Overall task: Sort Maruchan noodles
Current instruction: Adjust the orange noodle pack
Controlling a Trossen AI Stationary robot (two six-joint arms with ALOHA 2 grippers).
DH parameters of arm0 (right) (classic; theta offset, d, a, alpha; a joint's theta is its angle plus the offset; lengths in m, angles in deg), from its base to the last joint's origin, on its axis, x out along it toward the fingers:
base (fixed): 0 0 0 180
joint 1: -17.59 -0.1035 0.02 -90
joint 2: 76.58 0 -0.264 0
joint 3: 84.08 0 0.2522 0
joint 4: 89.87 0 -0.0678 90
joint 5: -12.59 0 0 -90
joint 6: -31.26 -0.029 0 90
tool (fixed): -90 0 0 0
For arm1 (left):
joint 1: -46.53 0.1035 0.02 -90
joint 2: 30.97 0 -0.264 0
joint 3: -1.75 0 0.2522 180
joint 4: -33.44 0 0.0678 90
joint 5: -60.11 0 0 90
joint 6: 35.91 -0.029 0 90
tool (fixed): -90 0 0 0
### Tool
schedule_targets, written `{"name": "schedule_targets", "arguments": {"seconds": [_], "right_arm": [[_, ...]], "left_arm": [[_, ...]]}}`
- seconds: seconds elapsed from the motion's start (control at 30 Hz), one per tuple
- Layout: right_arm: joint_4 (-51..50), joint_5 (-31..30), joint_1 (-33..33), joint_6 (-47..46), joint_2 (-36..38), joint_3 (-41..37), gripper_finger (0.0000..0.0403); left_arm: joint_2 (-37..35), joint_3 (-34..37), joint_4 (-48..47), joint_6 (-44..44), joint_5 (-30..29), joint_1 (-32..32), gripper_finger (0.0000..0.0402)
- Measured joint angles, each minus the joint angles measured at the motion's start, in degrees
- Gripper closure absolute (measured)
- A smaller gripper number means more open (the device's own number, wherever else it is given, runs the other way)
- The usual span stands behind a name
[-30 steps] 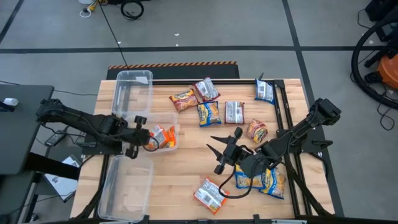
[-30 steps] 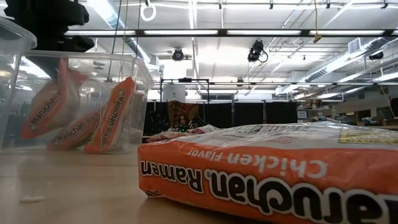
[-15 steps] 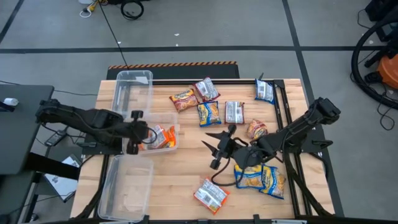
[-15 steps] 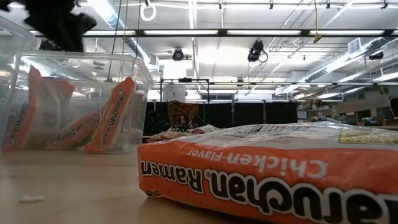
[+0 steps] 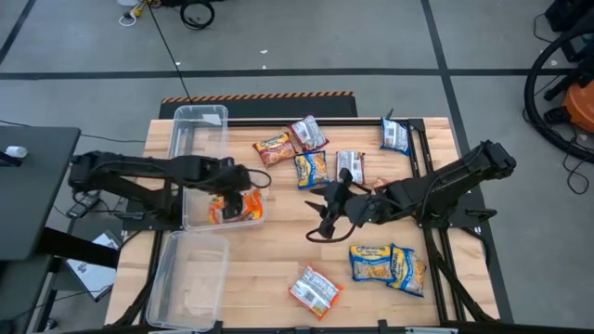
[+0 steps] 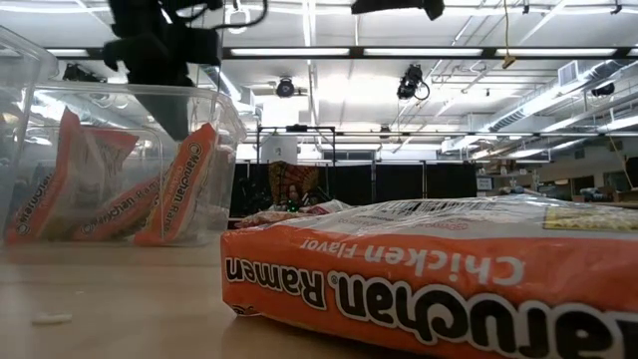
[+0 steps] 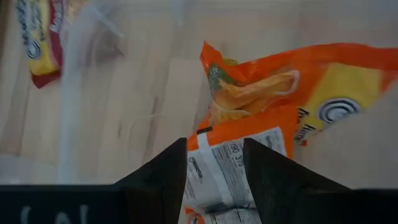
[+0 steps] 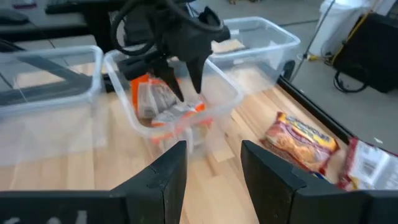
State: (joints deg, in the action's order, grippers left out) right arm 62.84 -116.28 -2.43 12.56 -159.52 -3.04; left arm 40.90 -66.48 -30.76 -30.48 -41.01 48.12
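**Several orange packets in the middle bin, fingers apart above them**

Several orange Maruchan packets (image 5: 233, 206) lie heaped in the small clear bin (image 5: 261, 191) on the left part of the counter (image 5: 269, 278); in the low view they lean against its wall. The left gripper (image 5: 234, 199) hangs just over that heap, its fingers (image 7: 163, 177) apart with nothing between them, an orange wrapper showing below. Two longer clear bins flank this one: a far bin (image 5: 200, 134) and a near bin (image 5: 186, 283).

Loose packets are scattered across the counter: a cluster of mixed colours (image 5: 311, 153) toward the far edge, a blue-and-yellow pair (image 5: 388, 265) near the right front, and one orange packet (image 5: 313, 289) close to the front edge.

The right gripper (image 5: 327, 211) hovers mid-counter, well apart from the bin, fingers (image 8: 166, 177) parted and empty.
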Motion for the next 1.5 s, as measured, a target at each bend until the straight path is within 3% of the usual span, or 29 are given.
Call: {"name": "schedule_targets", "arguments": {"seconds": [0.17,0.63,0.77,0.97,1.1,1.33,1.5], "right_arm": [[-3.0,0.0,0.2,-1.1,0.9,0.0,0.0244],[-4.9,2.0,0.2,-2.2,0.6,0.0,0.0244],[-5.4,2.5,0.2,-2.2,0.6,0.0,0.0244],[-5.5,2.6,0.2,-2.2,0.6,0.0,0.0244],[-5.5,2.6,0.2,-1.9,0.6,0.0,0.0244],[-5.8,2.6,0.2,-1.7,0.6,0.0,0.0244],[-5.8,2.6,0.2,-2.3,0.6,0.0,0.0244]], "left_arm": [[5.6,-0.4,1.6,0.0,5.1,1.3,0.0232],[10.9,-0.4,1.5,-8.1,7.8,1.1,0.0242],[11.0,-0.4,2.1,-8.3,7.8,1.1,0.0281],[11.0,-0.4,1.5,-8.9,8.0,1.1,0.0388],[10.2,-0.5,-0.6,-9.2,8.3,0.6,0.0395],[6.5,-2.3,-0.1,-25.2,6.5,-3.6,0.0391],[7.0,-1.7,0.1,-33.6,5.6,-3.9,0.0366]]}}
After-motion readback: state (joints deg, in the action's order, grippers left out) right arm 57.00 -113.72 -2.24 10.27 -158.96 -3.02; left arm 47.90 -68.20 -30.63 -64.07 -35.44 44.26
